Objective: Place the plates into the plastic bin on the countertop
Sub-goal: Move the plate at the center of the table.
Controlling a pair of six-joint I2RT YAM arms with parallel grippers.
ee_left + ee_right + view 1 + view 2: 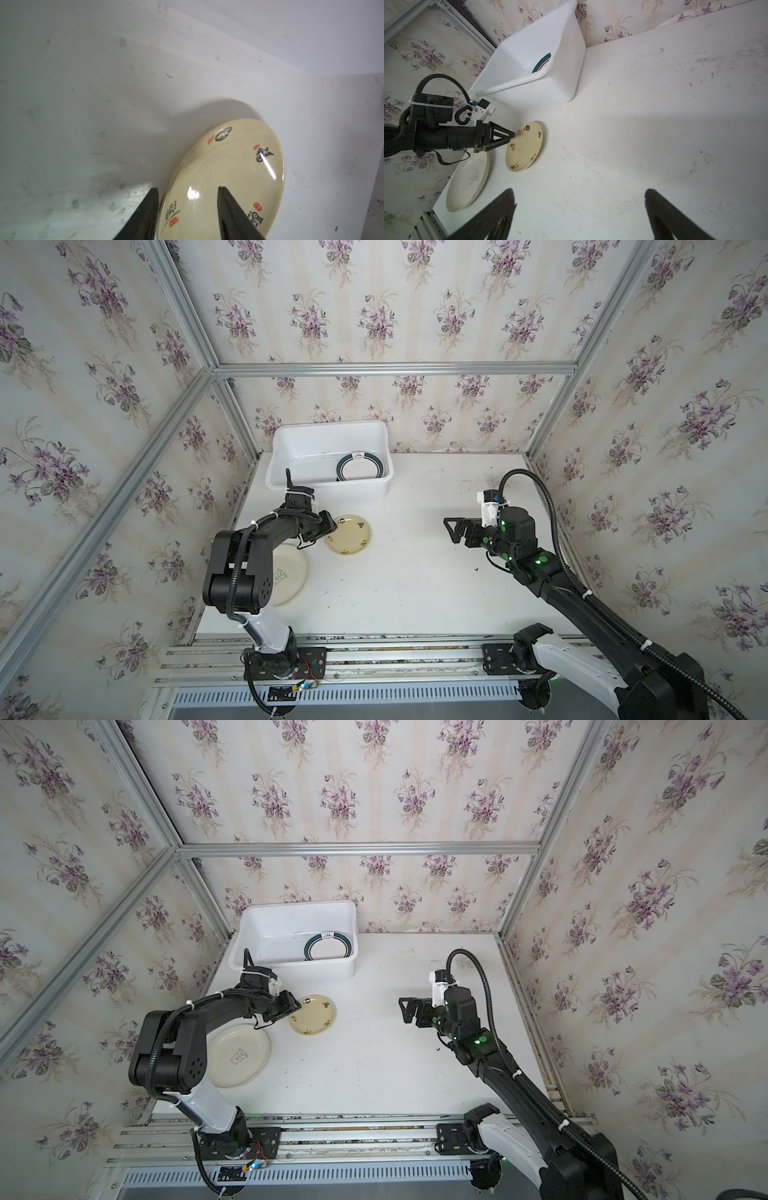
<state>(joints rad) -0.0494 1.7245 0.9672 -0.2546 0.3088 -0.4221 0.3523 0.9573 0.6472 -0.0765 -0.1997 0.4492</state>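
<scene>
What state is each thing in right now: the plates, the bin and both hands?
plastic bin: upright, holds one plate.
green-rimmed plate: inside the bin.
small cream plate: flat on the countertop, not lifted.
large cream plate: flat on the countertop, untouched.
left hand: open, straddling the small cream plate's rim, not clamped.
right hand: open, empty, above the countertop.

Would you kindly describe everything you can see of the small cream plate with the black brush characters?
The small cream plate is round, shallow and glossy, apparently glazed ceramic, with black brush characters and red seal marks round its rim. It lies flat, face up, on the countertop, in front of the plastic bin and apart from the larger cream plate. The left gripper straddles its rim, fingers not yet closed; contact is unclear.
</scene>
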